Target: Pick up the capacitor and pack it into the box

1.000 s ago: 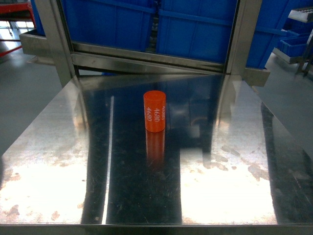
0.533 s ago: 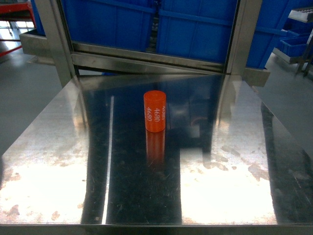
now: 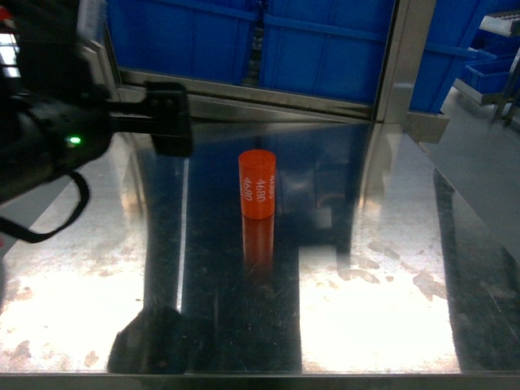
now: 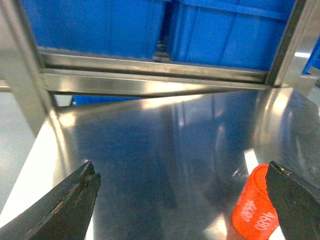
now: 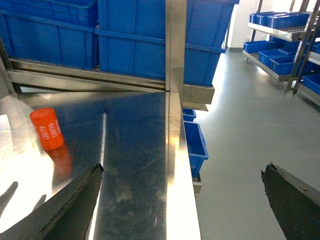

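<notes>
- Step in hand, as you can judge it: the approach to the pick. Nothing is grasped yet.
- Your left hand (image 3: 166, 118) hangs over the front left of the desk (image 3: 382, 309), up and to the left of the capacitor (image 3: 257, 184), apart from it.
- Left wrist view: the two fingers (image 4: 60, 210) stand wide apart with mostly bare desk between them. The capacitor (image 4: 255, 212) sits just inside the right finger, low in that view, not centred in the gap.
- Your right hand (image 5: 185, 200) does not show in the head view. Its wrist view shows the fingers spread wide and holding nothing, out past the desk's right edge, partly over the floor.
- The capacitor stands upright near the desk's middle, orange, with white "4680" print on its side.
- Next move, by judgement: shift the left hand right and down until the capacitor is centred between the fingers, then close on its side. The desk is slick steel, so a glancing touch could tip or roll it.
- Count: one capacitor; two hands, both empty; several blue bins (image 3: 325, 49) behind the frame and more along the right-hand shelving.
- No box shows in any view; you cannot tell where it is.
</notes>
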